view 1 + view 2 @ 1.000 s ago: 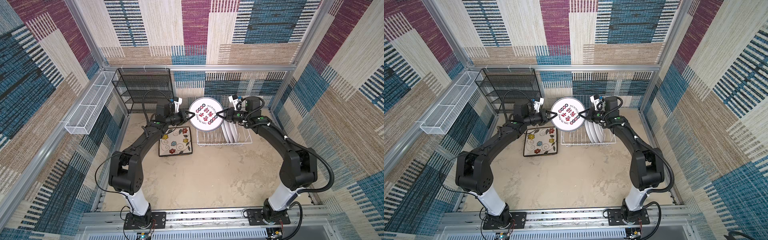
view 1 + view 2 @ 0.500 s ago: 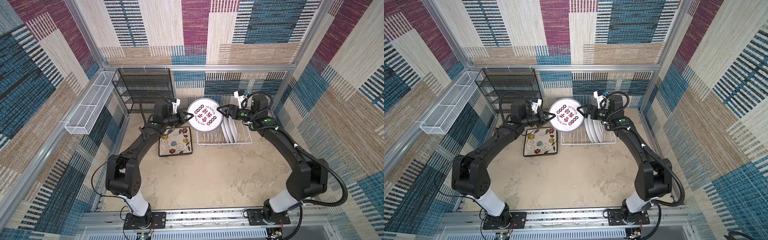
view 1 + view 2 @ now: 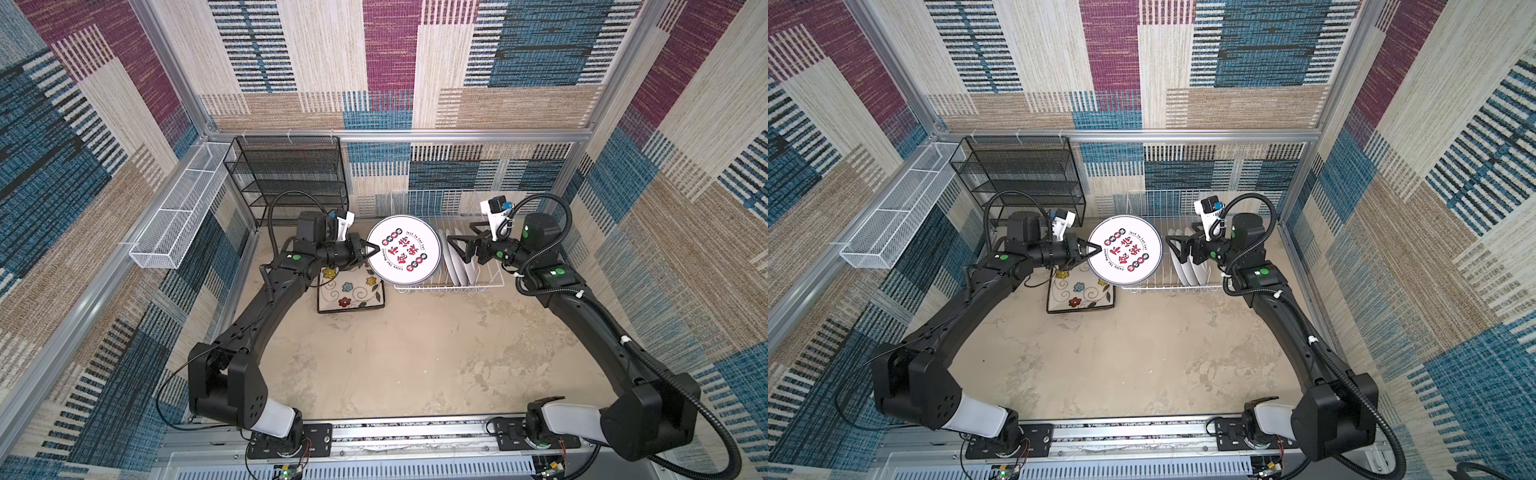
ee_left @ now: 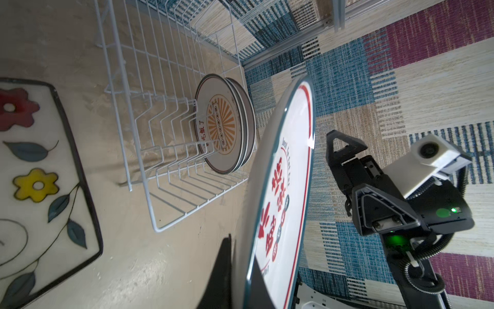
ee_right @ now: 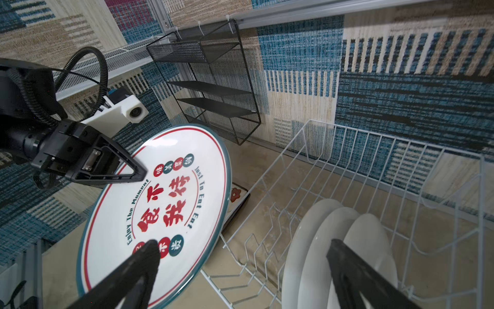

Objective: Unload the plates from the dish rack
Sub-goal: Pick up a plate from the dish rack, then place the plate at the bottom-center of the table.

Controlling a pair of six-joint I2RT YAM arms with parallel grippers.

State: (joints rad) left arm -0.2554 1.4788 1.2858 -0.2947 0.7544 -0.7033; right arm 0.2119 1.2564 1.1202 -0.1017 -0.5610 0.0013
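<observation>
**Left gripper alone grips the lettered plate; right fingers stand spread beside it**

The left gripper has its two fingers pressed together on the rim of the lettered plate. The right wrist view shows one finger lying on the plate's printed face. The left wrist view shows the other finger dark behind the plate's back. The plate is round and white, with a teal rim, a thin red ring and red characters. It hangs in the air with its face turned up toward the top cameras. In both top views it overlaps the left end of the dish rack.

On the plate's other side, the right gripper has its fingers spread wide, with nothing between them. The left wrist view shows a clear gap between them and the plate's rim.

Below the right gripper, three round plates stand upright between the tines at the rack's right end. Their orange sunburst faces show in the left wrist view, and their plain white backs show in the right wrist view. The tine rows to their left hold nothing.

A square plate with coloured flowers lies flat on the table, just left of the rack and partly under the lettered plate.
</observation>
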